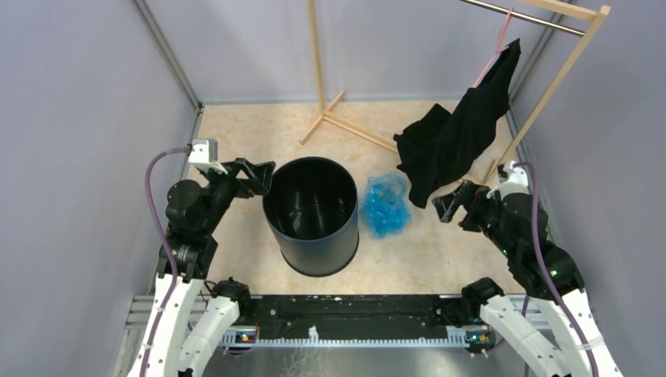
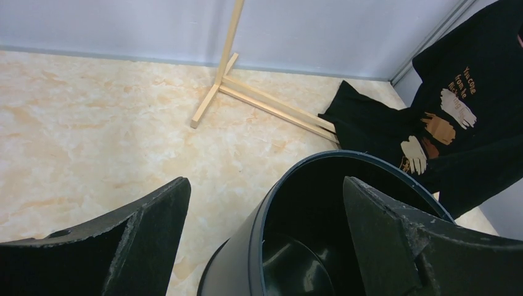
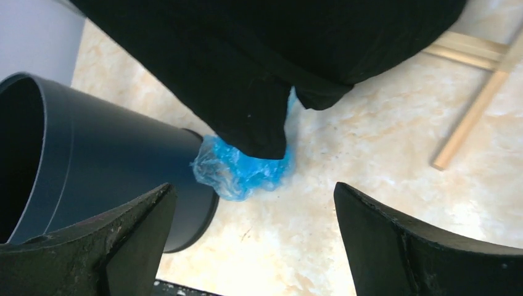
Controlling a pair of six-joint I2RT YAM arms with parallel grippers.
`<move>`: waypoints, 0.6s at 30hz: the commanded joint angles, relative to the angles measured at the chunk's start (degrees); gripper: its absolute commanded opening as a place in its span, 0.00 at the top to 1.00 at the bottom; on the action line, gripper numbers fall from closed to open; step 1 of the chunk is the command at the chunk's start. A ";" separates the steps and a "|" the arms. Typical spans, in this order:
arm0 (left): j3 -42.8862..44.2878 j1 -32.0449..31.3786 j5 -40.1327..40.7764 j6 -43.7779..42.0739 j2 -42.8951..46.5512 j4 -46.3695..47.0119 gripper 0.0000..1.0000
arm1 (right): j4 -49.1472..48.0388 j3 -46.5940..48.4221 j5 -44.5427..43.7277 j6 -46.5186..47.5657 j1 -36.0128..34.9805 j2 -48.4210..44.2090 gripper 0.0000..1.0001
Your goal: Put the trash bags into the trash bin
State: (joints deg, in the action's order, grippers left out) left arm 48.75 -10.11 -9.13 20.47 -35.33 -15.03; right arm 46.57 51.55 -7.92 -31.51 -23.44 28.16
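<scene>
The glossy black trash bin stands upright in the middle of the floor; its inside looks dark and bare. A crumpled light-blue trash bag lies on the floor just right of the bin, touching its base. My left gripper hovers at the bin's left rim, jaws wide open, one finger over the bin's mouth. At the right, my right gripper is open and empty, a little right of the bag. The black garment partly covers the bag in the right wrist view.
A black cloth garment hangs from a wooden rack at the back right, its lower end hanging above the floor beside the bag. The rack's wooden foot lies behind the bin. Grey walls close in on both sides.
</scene>
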 commanded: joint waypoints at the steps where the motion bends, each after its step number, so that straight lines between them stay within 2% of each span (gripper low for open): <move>1: 2.74 0.11 -1.28 -1.86 0.77 0.13 0.00 | -7.63 -4.10 9.60 -0.26 0.41 0.07 0.01; 5: 3.91 -0.12 -4.85 -3.00 1.23 0.06 0.00 | -21.07 -12.51 29.13 -2.30 0.41 1.43 0.01; 8: 4.75 -0.35 -9.14 -3.78 1.16 0.61 0.00 | -31.93 -18.72 39.43 -6.48 -0.82 5.96 0.01; 9: 5.08 -0.35 -10.35 -3.99 1.05 0.72 0.00 | -33.27 -19.44 39.51 -6.48 -3.38 8.16 0.01; 14: 6.46 -0.44 -12.88 -4.10 0.08 1.50 0.00 | -37.30 -18.73 24.18 -3.71 -22.28 17.79 0.01; 18: 8.38 -0.44 -13.93 -1.82 -3.93 8.52 0.00 | -44.32 -18.82 17.43 -5.31 -32.23 24.26 0.01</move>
State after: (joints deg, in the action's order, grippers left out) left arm 53.67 -10.31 -20.12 17.45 -35.38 -15.18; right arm 13.74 31.75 16.71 -35.79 -49.08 48.62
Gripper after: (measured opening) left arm 0.998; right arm 0.986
